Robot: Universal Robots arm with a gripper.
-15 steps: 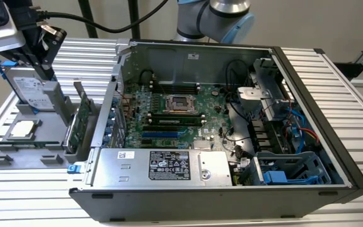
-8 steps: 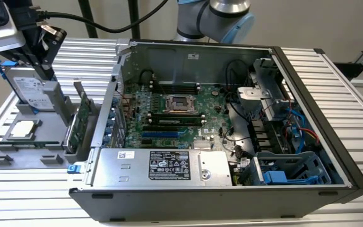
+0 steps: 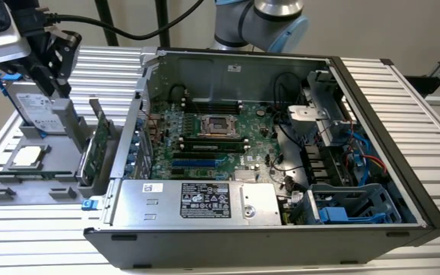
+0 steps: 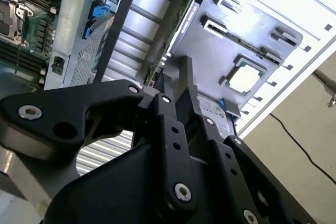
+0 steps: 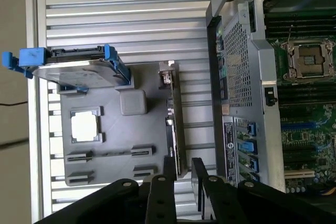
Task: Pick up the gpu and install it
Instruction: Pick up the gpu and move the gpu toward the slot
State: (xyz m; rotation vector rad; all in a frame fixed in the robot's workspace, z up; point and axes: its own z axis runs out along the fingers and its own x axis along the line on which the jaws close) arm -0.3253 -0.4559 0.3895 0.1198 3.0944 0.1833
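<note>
The gpu (image 3: 99,140) stands on its edge in a slot of the grey holder (image 3: 32,186), at the exterior view's left beside the open computer case (image 3: 392,154). It is a thin green board seen edge-on in both wrist views (image 5: 174,124) (image 4: 178,27). My gripper (image 3: 52,87) hangs above the holder, over the gpu and apart from it. Its black fingers (image 5: 169,170) stand fully open with nothing between them, and the gripper (image 5: 184,170) (image 4: 176,85) lines up roughly with the card's edge below.
A silver hard drive with a blue frame (image 3: 32,109) (image 5: 73,66) stands in the holder, and a processor chip (image 3: 25,156) (image 5: 85,127) lies flat in it. Inside the case are the motherboard (image 3: 204,143), a silver power supply (image 3: 197,200) and drive cages. Ribbed metal table all around.
</note>
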